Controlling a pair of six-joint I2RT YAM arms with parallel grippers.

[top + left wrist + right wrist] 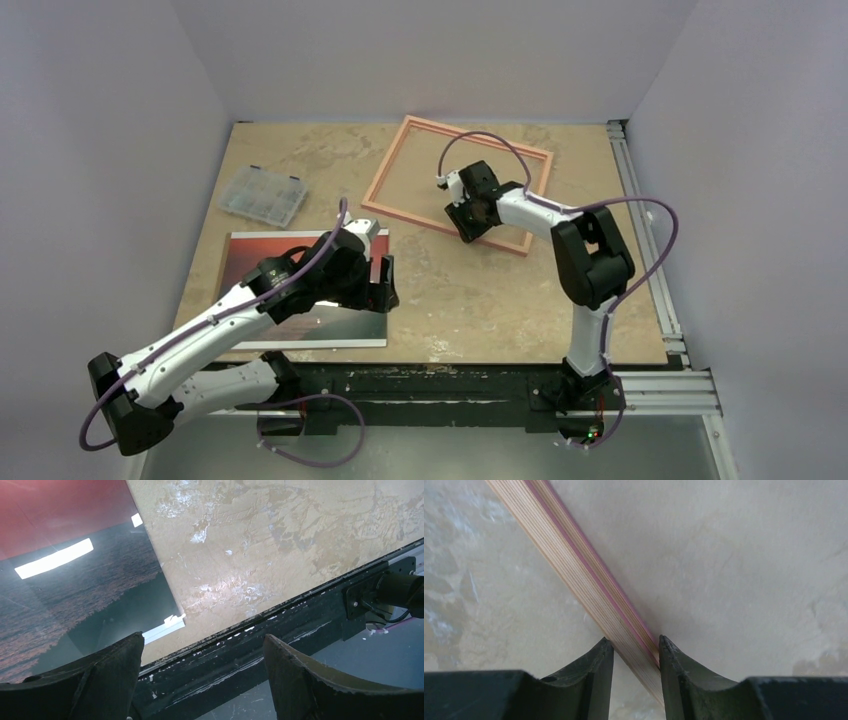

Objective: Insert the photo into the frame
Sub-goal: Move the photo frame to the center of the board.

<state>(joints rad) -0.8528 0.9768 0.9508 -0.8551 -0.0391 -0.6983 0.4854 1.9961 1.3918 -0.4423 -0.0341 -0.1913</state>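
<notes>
The photo (262,252), a glossy red sunset over dark sea, lies flat at the table's near left; its dark lower part (75,590) fills the left of the left wrist view. My left gripper (384,290) hovers over the photo's near right corner, open, with nothing between its fingers (202,637). The frame (385,165), thin pinkish wood, lies at the back centre. My right gripper (465,225) is down on the frame's near rail (574,565), which runs slantwise between the jaws, both fingertips against its sides (636,642).
A clear plastic compartment box (263,195) sits at the back left beyond the photo. The table's black near edge (450,372) lies just below the left gripper. An aluminium rail (640,220) runs along the right side. Grey walls enclose the table.
</notes>
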